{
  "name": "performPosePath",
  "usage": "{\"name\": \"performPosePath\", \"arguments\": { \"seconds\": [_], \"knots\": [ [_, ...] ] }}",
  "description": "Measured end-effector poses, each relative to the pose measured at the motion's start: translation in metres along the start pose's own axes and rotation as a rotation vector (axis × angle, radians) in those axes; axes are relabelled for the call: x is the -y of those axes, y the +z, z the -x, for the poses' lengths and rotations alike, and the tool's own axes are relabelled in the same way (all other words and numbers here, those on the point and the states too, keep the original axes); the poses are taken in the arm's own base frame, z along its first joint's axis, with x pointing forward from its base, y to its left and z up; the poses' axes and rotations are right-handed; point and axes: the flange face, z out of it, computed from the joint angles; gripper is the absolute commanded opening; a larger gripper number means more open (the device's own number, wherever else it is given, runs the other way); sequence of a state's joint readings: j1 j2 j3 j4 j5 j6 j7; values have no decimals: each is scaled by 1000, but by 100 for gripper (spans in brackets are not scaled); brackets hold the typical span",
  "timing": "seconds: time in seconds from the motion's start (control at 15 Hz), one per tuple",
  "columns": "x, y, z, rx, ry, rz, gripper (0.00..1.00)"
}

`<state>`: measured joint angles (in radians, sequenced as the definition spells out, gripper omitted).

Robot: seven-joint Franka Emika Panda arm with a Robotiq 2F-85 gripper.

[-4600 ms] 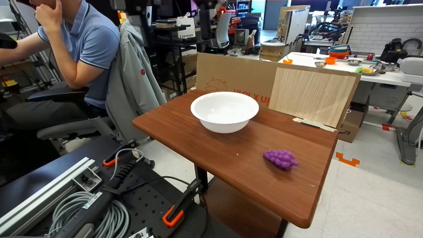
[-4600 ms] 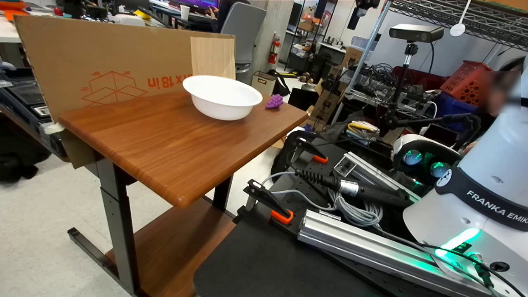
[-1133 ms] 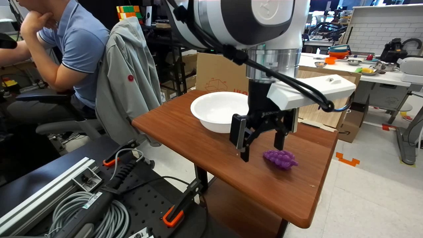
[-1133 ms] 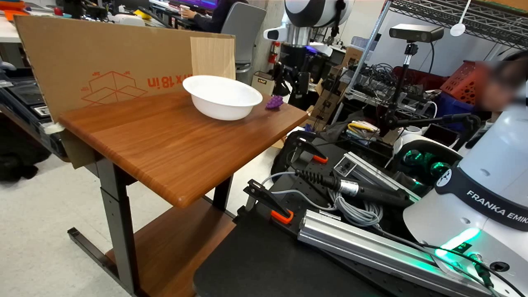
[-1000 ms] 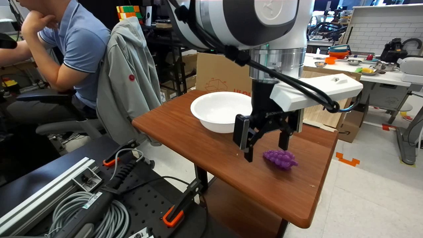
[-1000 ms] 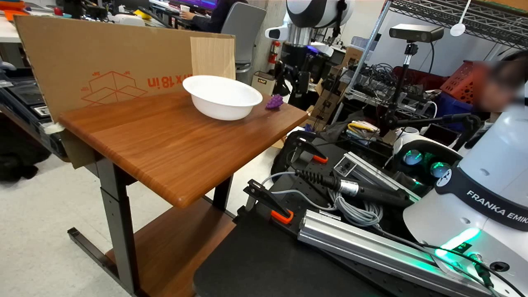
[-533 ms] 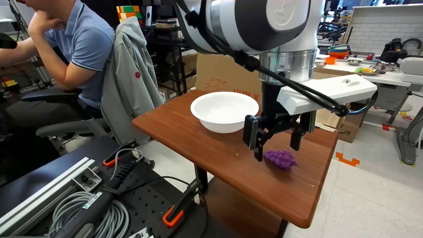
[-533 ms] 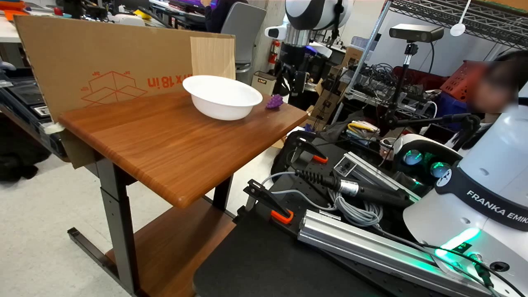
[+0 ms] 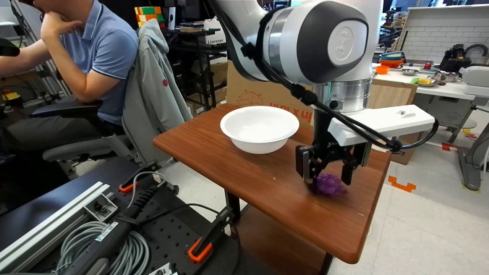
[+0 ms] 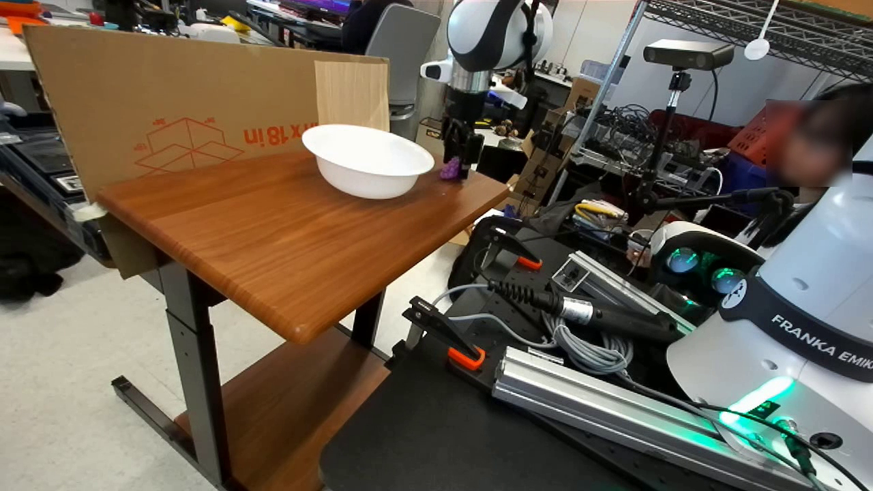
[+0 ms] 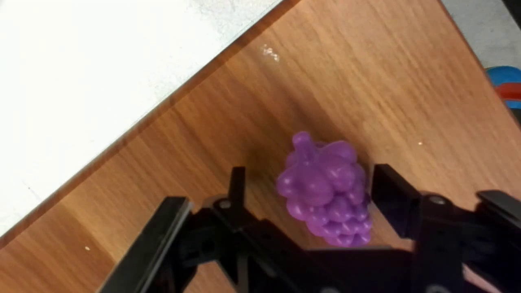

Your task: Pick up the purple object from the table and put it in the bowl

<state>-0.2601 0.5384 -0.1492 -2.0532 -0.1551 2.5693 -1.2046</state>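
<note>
On the reddish-brown counter (image 9: 206, 152), toward its end, lies the purple grape cluster (image 11: 325, 187), apart from the white bowl (image 9: 259, 131). The gripper (image 11: 309, 177) stands spread around it, its 2 fingers (image 11: 392, 199) on opposite sides: in the wrist view the cluster sits just beside the finger at the right — touching or not, I can't tell — and a clear gap shows at the left. I'd expect a light moulded toy, fairly firm, hard to break, yet glossy enough that a careless pinch could skid off its bumps. The hold to want is across the broad body below the short stem (image 11: 303, 142); squeezing the tapered tip would probably squirt it forward, and the stem looks too slim to carry it steadily. Centring first seems wise — otherwise the nearer finger may shove the cluster before both bear on it.
</note>
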Motion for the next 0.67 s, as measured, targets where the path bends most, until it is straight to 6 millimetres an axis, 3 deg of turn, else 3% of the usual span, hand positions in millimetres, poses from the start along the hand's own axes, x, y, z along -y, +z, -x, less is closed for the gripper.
{"name": "performPosePath", "arguments": {
  "seconds": [0.27, 0.53, 0.67],
  "knots": [
    [-6, 2, -2, 2, 8, 4, 23],
    [-5, -6, -8, -14, 1, 24, 23],
    [6, -27, -15, -46, -17, 78, 23]
  ]
}}
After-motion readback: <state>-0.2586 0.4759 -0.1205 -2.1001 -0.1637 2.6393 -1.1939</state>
